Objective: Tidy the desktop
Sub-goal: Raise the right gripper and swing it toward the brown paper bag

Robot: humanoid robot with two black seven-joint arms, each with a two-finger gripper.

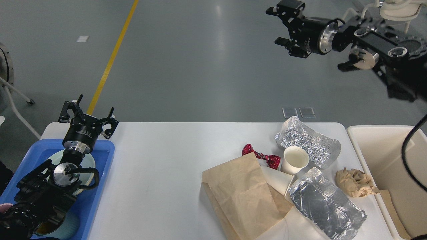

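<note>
The white desktop (166,160) fills the lower part of the head view. On its right side lie a brown paper bag (240,196), a red foil wrapper (262,156), a white paper cup (296,160), a crumpled foil bag (308,141), a flat foil packet (325,205) and a crumpled brown paper wad (355,182). My left gripper (90,111) is open and empty over the far end of the blue tray. My right gripper (279,25) is open and empty, high up, pointing left, well above and beyond the litter.
A blue tray (100,186) at the left holds a pale plate (87,160) and a teal cup (68,226), partly hidden by my left arm. A cream bin (390,166) stands beside the table's right end. A chair (400,10) stands at the far right on the grey floor.
</note>
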